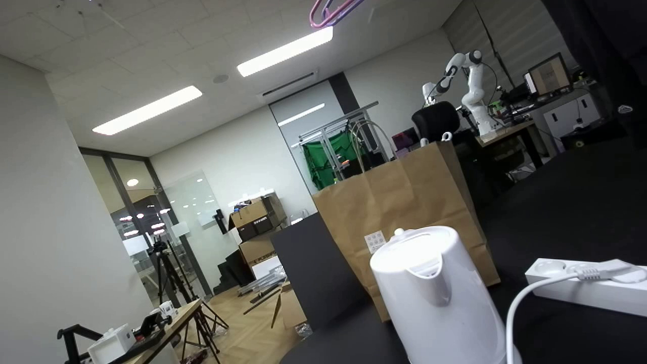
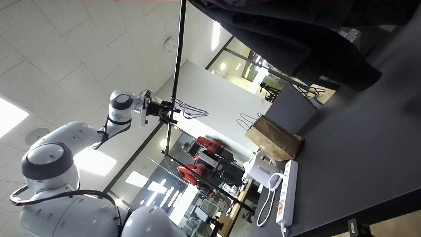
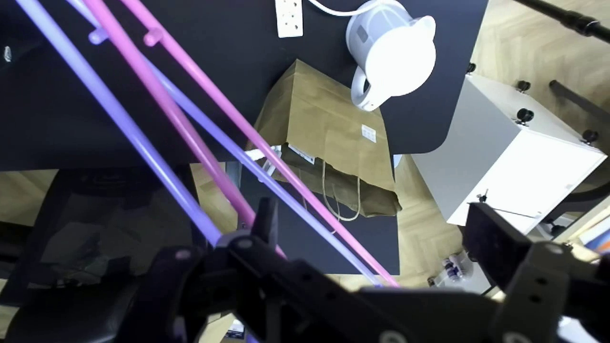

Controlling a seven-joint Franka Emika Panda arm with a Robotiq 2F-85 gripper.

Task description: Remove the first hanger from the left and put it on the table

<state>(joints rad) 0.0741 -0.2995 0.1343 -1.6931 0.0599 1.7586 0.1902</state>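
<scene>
- Pink hanger [image 3: 209,89] hangs below the rail [image 2: 179,46]; our claw [image 3: 371,219] is spread wide at the rail, clasping nothing we can see, presumably to straddle the hanger's top.
- Also below the rail, a violet hanger [image 3: 117,119] hangs just beside it, so we judge picking one alone needs care.
- Well below the rail, the tabletop [image 2: 345,141] bears a paper bag [image 2: 274,140] our lowering should skirt.

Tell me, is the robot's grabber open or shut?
Open: in the wrist view, the gripper has its two fingers standing wide apart.
</scene>
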